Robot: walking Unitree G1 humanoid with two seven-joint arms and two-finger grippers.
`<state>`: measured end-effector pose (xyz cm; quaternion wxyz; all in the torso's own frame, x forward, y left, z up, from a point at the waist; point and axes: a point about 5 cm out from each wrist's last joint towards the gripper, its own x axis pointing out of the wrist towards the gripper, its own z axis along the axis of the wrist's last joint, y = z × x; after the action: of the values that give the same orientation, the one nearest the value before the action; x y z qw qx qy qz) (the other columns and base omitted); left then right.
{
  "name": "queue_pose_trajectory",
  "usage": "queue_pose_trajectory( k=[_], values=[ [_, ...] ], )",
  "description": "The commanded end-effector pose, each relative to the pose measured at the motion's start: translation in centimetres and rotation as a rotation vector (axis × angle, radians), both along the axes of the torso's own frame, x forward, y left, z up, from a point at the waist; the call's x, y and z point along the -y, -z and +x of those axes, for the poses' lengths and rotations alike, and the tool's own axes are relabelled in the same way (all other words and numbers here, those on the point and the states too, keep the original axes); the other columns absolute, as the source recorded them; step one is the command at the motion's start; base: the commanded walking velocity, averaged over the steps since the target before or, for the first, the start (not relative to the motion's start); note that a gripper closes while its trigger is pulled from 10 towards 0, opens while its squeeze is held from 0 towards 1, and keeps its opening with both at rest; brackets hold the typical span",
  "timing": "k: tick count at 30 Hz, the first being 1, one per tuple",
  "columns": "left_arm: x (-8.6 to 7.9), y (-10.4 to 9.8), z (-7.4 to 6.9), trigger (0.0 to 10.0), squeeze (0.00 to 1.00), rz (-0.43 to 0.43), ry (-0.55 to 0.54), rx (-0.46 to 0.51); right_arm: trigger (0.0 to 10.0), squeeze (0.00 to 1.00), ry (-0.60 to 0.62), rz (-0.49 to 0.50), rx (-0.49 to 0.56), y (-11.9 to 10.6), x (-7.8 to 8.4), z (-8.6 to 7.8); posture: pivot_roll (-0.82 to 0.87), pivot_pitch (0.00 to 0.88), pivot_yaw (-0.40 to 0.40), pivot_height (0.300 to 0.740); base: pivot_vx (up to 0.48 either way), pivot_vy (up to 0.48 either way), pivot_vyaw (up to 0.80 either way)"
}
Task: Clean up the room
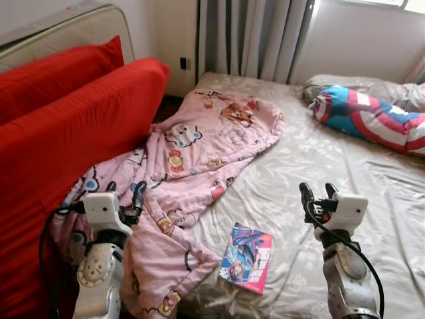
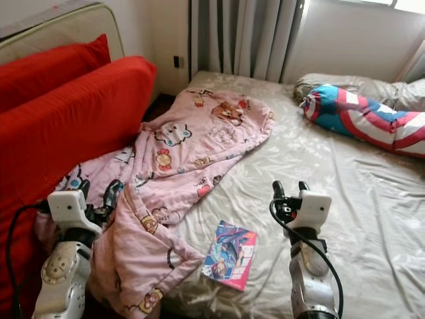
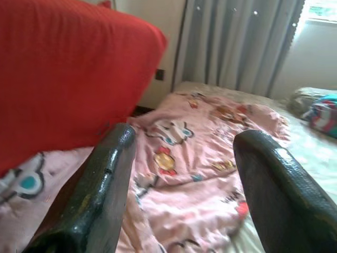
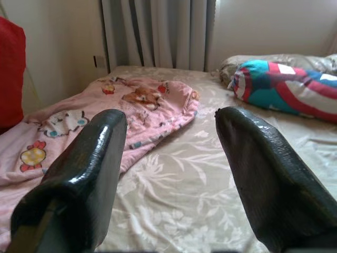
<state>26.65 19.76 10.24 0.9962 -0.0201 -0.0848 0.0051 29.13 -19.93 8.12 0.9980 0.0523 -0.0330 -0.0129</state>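
Across the bed (image 1: 319, 166), a pink blanket (image 1: 199, 153) runs lengthwise from near edge toward the far curtain side; a book (image 1: 246, 257) lies near the edge. Left hand (image 1: 125, 194) and right hand (image 1: 317, 193) hover spread, empty.

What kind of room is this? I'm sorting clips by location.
Most likely a bedroom: a bed with a rumpled pink blanket, a striped bolster pillow near the curtains, and big red cushions alongside.
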Motion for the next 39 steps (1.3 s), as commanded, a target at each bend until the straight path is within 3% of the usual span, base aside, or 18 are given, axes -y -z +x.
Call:
queue_pose_trajectory(
  k=[1,6,12,20,33,39],
  values=[
    [-0.4,-0.5,-0.3,10.0,0.0,0.017,-0.013,0.003,10.0,0.0,0.009,0.025,0.013,-0.5,-0.3,0.1,0.01,0.0,-0.091,0.74,0.0,0.0,0.0],
    [-2.0,-1.4,-0.7,10.0,0.0,0.046,-0.035,0.004,10.0,0.0,-0.02,0.062,-0.016,0.2,-2.4,-0.1,0.04,0.0,-0.059,0.74,0.0,0.0,0.0],
    [-1.5,-2.1,-0.2,10.0,0.0,0.058,0.004,-0.003,10.0,0.0,0.003,0.096,-0.028,0.5,-3.2,-0.7,0.01,0.029,0.009,0.74,0.0,0.0,0.0],
    [-1.0,-2.7,0.4,10.0,0.0,0.073,0.032,-0.014,10.0,0.0,0.018,0.102,-0.074,1.3,-3.5,-2.1,-0.01,0.055,0.028,0.74,0.0,0.0,0.0],
    [-0.6,-2.8,0.8,10.0,0.0,0.067,0.038,-0.019,10.0,0.0,0.009,0.043,-0.097,0.8,-3.0,-1.7,-0.02,0.024,0.007,0.74,0.0,0.0,0.0],
    [-0.6,-2.5,0.5,10.0,0.0,0.061,0.033,-0.026,10.0,0.0,-0.016,0.027,-0.112,0.9,-3.2,-1.6,-0.02,0.013,-0.002,0.7,0.0,0.0,0.0]
  ],
)
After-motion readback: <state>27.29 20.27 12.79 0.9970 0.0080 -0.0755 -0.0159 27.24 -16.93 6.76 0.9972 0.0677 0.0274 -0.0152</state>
